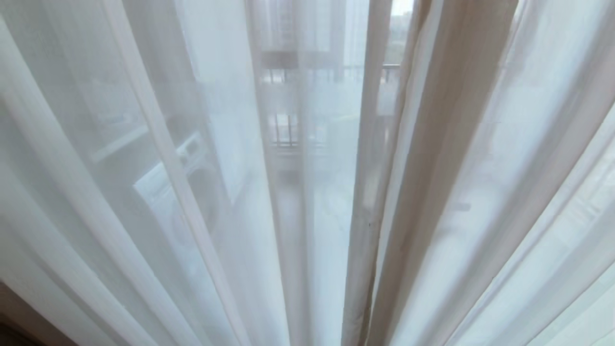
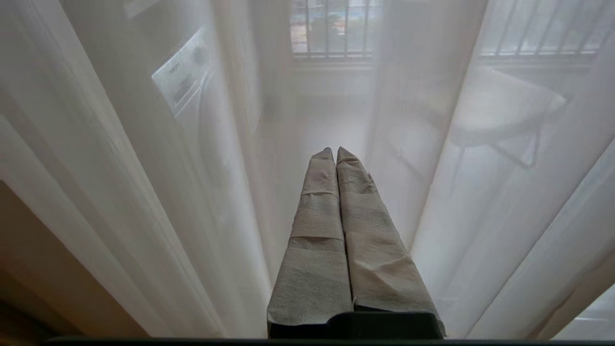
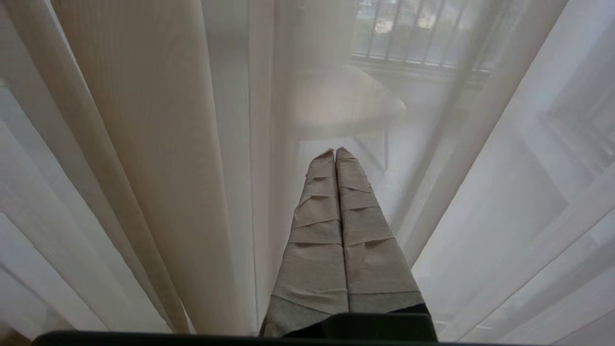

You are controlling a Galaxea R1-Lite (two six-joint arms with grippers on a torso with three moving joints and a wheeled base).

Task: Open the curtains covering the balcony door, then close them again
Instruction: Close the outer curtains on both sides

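The curtains point(image 1: 144, 168) hang drawn across the whole head view as thin white sheers, with a beige-looking fold point(image 1: 442, 144) right of centre. The balcony door is hidden behind them. Neither arm shows in the head view. In the left wrist view my left gripper point(image 2: 335, 150), its fingers wrapped in grey cloth, is shut with nothing in it and points at the sheers point(image 2: 144, 168) without gripping them. My right gripper point(image 3: 335, 150) is likewise shut and empty, beside a wide cream fold point(image 3: 158, 144).
Dimly through the sheers I see a white washing machine point(image 1: 163, 192) on the left, a barred window point(image 2: 331, 29) at the far side and a pale round-topped chair or table point(image 3: 336, 103). A strip of brown shows at the curtain's left edge.
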